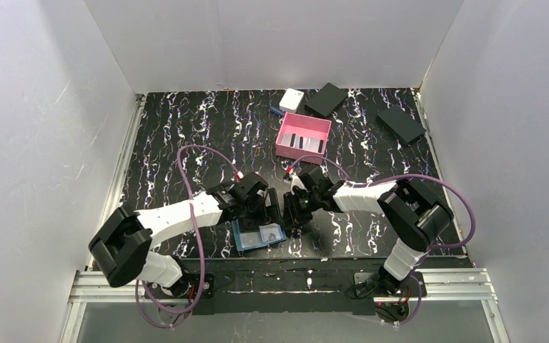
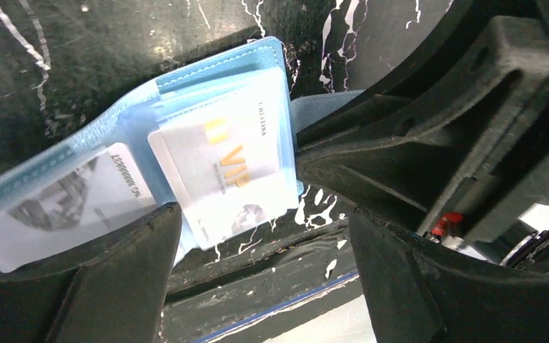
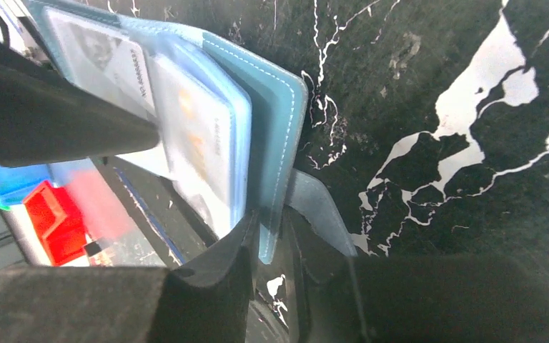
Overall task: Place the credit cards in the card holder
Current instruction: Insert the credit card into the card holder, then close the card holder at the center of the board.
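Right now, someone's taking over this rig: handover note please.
Grippers: left gripper open, empty, above the open card holder; right gripper shut on its cover edge.
Where: card holder lies at the near edge of the table; pink tray farther back.
Done: two credit cards sit in its sleeves.
Left: what look like more cards lie in the pink tray; those probably go in next.

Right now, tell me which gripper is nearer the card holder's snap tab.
Right. The right gripper pinches the blue card holder at its cover edge beside the snap tab; the left gripper hangs open over the VIP card, farther off.
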Tool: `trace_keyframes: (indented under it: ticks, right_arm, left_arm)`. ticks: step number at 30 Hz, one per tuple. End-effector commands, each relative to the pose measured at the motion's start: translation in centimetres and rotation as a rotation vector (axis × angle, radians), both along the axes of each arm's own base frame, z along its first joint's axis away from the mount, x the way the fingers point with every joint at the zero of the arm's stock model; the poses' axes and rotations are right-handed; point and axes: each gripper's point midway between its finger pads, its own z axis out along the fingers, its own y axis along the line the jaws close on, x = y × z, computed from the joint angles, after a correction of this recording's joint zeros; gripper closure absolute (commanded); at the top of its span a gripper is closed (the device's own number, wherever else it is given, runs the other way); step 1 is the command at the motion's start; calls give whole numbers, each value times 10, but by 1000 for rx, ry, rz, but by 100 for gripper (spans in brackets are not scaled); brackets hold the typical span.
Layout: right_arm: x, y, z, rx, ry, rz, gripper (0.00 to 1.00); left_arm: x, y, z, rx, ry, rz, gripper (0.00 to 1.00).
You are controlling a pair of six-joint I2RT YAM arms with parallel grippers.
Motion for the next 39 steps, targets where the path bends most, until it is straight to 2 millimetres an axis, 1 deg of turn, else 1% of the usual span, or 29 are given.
trace_keyframes:
  ticks: [1,5,9,12,14,17,21,23,25,28,30,33,34,37,39]
  right_arm:
    - [10,-7,9,-61,-85,4,71]
    - [13,-9,19,-84,-106,26,66]
    - [19,-5,44,-68,-146,41,59]
    - [22,-9,58,-90,-173,46,55]
    - [26,-14,64,-114,-197,43,52]
    - [34,-22,66,-172,-234,27,42]
    - [42,-29,60,-234,-248,-5,27]
    - [46,-29,54,-248,-249,-24,24]
    - [46,-25,48,-242,-225,-40,26]
    - [39,-12,43,-169,-166,-62,36]
    - [39,-8,39,-143,-153,-83,42]
    - [42,-9,32,-161,-152,-93,54]
    - [42,-9,30,-164,-150,-93,57]
    - [41,-10,25,-173,-154,-96,60]
    - [41,-11,21,-185,-156,-92,66]
  left_arm:
    - [9,13,36,20,-100,39,13]
    - [7,20,50,29,-125,14,12]
    - [2,28,62,24,-150,-6,11]
    - [-3,36,74,-2,-182,-1,10]
    - [-7,43,77,-12,-197,5,9]
    - [-14,59,78,17,-201,0,2]
    - [-23,78,79,57,-205,5,2]
    - [-26,82,82,39,-220,9,2]
    - [-30,85,83,21,-230,14,2]
    - [-35,90,83,2,-234,28,2]
    - [-38,91,82,-17,-235,34,2]
    - [-38,87,84,-64,-246,43,2]
    - [-38,85,86,-76,-246,43,2]
    - [-37,82,90,-92,-255,38,2]
    - [-36,81,93,-102,-263,40,2]
